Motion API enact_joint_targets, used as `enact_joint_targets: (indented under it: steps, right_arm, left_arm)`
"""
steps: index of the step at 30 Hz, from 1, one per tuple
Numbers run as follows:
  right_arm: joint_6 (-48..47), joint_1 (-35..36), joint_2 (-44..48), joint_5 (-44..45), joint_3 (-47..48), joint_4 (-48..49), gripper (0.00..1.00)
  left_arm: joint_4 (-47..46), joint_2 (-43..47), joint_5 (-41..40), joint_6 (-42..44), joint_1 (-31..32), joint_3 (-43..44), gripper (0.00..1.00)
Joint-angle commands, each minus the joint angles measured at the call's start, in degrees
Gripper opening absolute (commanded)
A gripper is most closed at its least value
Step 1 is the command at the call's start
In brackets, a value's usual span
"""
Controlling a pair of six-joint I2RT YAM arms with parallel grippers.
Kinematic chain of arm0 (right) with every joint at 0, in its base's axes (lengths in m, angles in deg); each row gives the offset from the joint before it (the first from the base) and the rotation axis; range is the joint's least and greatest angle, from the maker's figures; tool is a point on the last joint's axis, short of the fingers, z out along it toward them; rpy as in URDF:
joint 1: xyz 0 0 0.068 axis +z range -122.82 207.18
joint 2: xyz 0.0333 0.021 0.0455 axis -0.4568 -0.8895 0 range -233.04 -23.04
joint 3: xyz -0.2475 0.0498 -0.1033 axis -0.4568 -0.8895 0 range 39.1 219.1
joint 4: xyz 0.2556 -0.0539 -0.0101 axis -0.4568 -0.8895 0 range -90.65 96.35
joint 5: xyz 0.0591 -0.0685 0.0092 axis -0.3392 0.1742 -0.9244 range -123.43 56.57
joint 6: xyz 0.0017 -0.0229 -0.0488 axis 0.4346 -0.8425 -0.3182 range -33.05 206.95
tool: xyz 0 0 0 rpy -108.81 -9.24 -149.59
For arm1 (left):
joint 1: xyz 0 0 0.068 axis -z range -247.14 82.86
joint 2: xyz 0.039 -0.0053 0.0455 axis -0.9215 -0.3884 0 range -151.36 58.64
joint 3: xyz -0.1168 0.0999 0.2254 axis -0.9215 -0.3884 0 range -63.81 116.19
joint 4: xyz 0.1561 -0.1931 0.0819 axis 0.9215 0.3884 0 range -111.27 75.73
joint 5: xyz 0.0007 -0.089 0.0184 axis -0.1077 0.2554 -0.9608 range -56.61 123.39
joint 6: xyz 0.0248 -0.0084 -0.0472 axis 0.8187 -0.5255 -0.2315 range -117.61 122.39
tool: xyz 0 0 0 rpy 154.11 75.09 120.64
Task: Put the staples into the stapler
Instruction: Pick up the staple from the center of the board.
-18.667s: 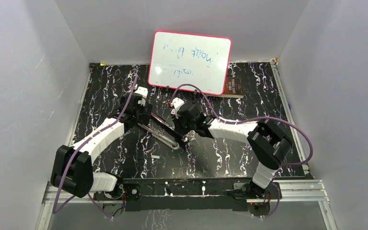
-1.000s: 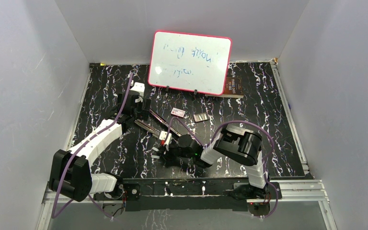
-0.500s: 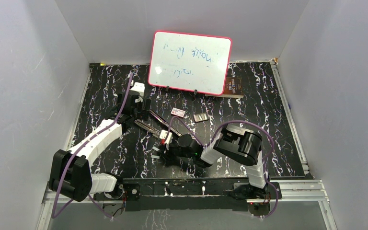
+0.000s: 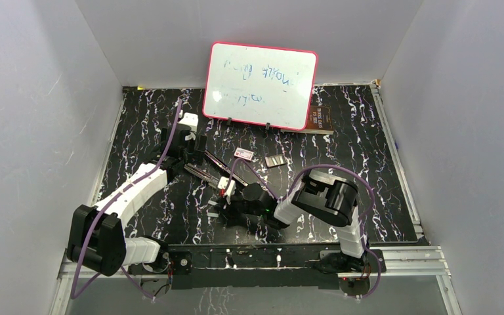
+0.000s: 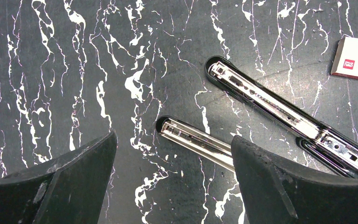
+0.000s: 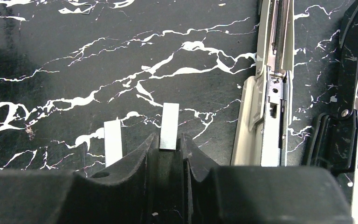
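The right claw (image 6: 168,138) has its two fingers drawn in tight on the near end of a thin silvery-grey metal strip of staples (image 6: 169,122). The strip lies flat on the black white-veined worktop (image 6: 65,70) and pokes straight out ahead of the fingertips, so the hold seems to catch only its last bit. A second silvery strip of staples (image 6: 113,140) lies loose just to the left of this claw, close against its left finger. Off to the claw's right, near but apart, lies a slim cream desk stapler (image 6: 270,107), swung open with its shiny metal rail facing up, and a black one, also open, further right again. The left claw (image 5: 173,138) is spread wide and holds nothing; the tip of one stapler lies between its fingers, the other stapler lies ahead and to its right, and a small white box with a red label (image 5: 357,58) sits beyond that. The main risk, as I judge it, is the shallow pinch: so thin a strip could pivot, slip out on lifting, or snap at a joint if squeezed askew. A tilted strip would catch the rail's edge rather than seat in it. The loose strip may get dragged along by the finger. With nothing clamping the stapler, a push from the strip could slide it across the worktop.
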Motion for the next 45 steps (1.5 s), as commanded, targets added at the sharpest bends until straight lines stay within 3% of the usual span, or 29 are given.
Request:
enact_joint_targets:
  steps: [1, 14, 20, 30, 39, 45]
  right_arm:
    - [0.3, -0.6, -4.2, 1.9, -1.4, -13.6, 0.29]
    - [-0.6, -0.6, -0.1, -2.4, -1.7, -12.1, 0.06]
    - [-1.0, -0.6, 4.8, -2.2, 1.2, -11.9, 0.00]
    - [1.1, -2.3, 14.4, -2.7, 4.1, -11.0, 0.00]
    - [4.5, -14.0, 28.7, -5.6, 2.7, -25.0, 0.00]
    - [1.2, -16.4, 28.6, -2.7, 5.1, -35.4, 0.00]
  left_arm:
    - [0.2, 1.1, 0.2, 0.0, -0.3, 0.3, 0.91]
    - [0.2, 1.6, 0.9, -0.7, -0.4, 0.3, 0.91]
    - [-0.1, 2.4, 1.6, -2.1, -0.5, 0.6, 0.92]
    - [-0.4, 3.2, 4.7, -6.8, -2.8, 4.4, 0.94]
    - [-2.3, -6.1, 6.2, -7.6, -3.5, 9.5, 0.98]
    - [-3.1, -13.6, 6.7, -6.3, -3.7, 10.3, 0.98]
